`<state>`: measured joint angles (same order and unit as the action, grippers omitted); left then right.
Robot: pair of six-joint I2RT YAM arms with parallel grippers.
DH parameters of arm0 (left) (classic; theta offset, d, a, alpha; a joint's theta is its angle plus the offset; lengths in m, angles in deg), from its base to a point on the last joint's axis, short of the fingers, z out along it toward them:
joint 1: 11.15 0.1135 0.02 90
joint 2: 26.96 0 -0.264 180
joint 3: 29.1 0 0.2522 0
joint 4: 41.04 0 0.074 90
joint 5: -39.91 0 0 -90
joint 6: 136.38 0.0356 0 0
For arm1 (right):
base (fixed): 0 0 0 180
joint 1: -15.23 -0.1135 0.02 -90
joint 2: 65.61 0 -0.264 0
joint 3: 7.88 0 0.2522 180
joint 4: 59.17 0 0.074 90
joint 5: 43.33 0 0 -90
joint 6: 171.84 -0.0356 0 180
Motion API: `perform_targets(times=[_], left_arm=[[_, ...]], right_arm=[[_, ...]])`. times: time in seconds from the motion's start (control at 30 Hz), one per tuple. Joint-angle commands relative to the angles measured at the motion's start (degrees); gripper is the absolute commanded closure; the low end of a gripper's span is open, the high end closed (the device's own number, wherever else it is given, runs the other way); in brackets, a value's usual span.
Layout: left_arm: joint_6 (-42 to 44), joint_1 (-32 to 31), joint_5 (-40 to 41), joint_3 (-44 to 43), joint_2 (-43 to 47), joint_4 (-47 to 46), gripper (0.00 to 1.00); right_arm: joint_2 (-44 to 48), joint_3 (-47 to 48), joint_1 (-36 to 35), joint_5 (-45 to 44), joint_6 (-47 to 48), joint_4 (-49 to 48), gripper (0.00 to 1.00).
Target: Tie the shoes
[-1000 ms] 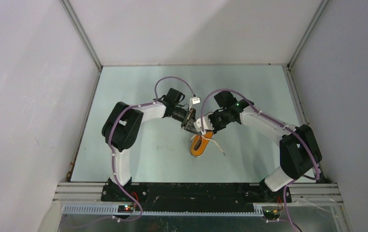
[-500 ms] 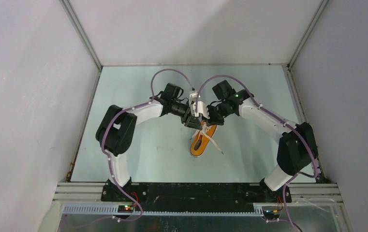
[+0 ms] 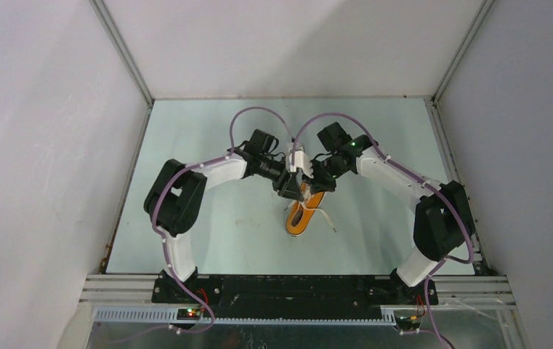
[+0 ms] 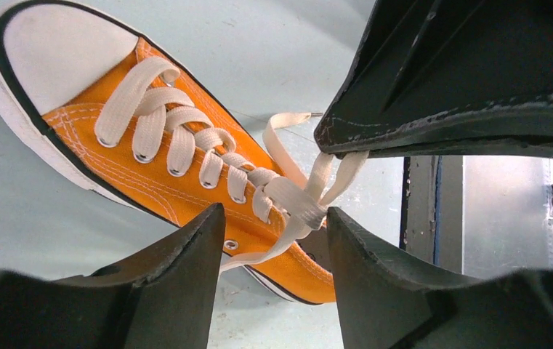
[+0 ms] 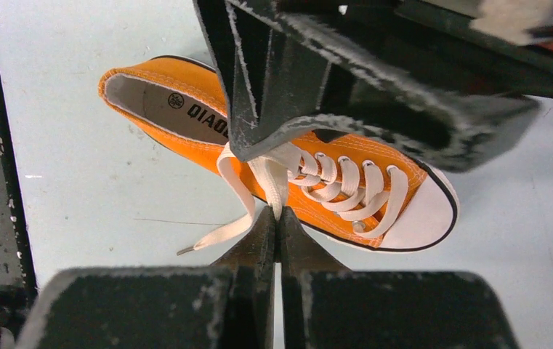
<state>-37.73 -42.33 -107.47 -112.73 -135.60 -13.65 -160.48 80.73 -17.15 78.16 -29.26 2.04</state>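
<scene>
The shoe (image 3: 301, 217) is a small orange sneaker with a white toe cap, lying on the table between both arms. Its white laces (image 4: 186, 138) cross into a loose twist near the top eyelets. My left gripper (image 4: 275, 211) hangs open just above that twist, with one strand passing between its fingers (image 4: 186, 276) untouched. My right gripper (image 5: 277, 212) is shut on a lace strand (image 5: 273, 178) pulled up from the shoe (image 5: 317, 211). The other lace end (image 5: 211, 233) trails loose on the table. In the top view the left gripper (image 3: 291, 190) and right gripper (image 3: 309, 183) nearly touch over the shoe.
The pale green table (image 3: 208, 225) is walled on three sides by grey panels. A black and aluminium rail (image 3: 295, 291) carrying the arm bases runs along the near edge. The right gripper's dark body (image 4: 447, 87) fills the upper right of the left wrist view.
My left gripper has opened and let go of the lace. Both grippers have stayed in about the same place, above the shoe. The right gripper stays shut.
</scene>
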Motion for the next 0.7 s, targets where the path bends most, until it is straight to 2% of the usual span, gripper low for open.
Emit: perform_targets(times=[0.0,0.2,0.4,0.53,0.57,0.63,0.67], left_arm=[[2.0,-0.8,0.7,0.9,3.3,-2.6,0.40],[7.2,-1.6,-0.1,-0.5,2.9,0.5,0.48],[8.3,-1.6,-2.8,-1.7,1.7,2.2,0.85],[7.2,-1.5,-2.9,-0.6,2.7,0.2,0.97],[6.7,-1.5,-2.8,-0.4,3.0,-0.4,0.98],[3.5,-1.2,-2.0,1.0,4.3,-3.2,1.00],[2.1,-1.1,-1.7,2.2,4.6,-6.3,1.00]], right_arm=[[-0.4,2.0,-0.2,0.9,-2.7,-1.6,1.00],[-0.8,2.5,-0.1,0.8,-4.3,-2.2,1.00],[-1.4,3.1,-0.1,0.8,-5.3,-2.4,1.00],[-2.2,4.3,0.7,1.4,-6.9,-2.1,1.00],[-2.3,4.7,1.0,1.8,-7.2,-2.0,0.98],[-2.5,5.1,2.4,3.1,-8.8,-2.1,0.89],[-2.5,5.2,4.0,3.8,-10.6,-2.8,0.81]])
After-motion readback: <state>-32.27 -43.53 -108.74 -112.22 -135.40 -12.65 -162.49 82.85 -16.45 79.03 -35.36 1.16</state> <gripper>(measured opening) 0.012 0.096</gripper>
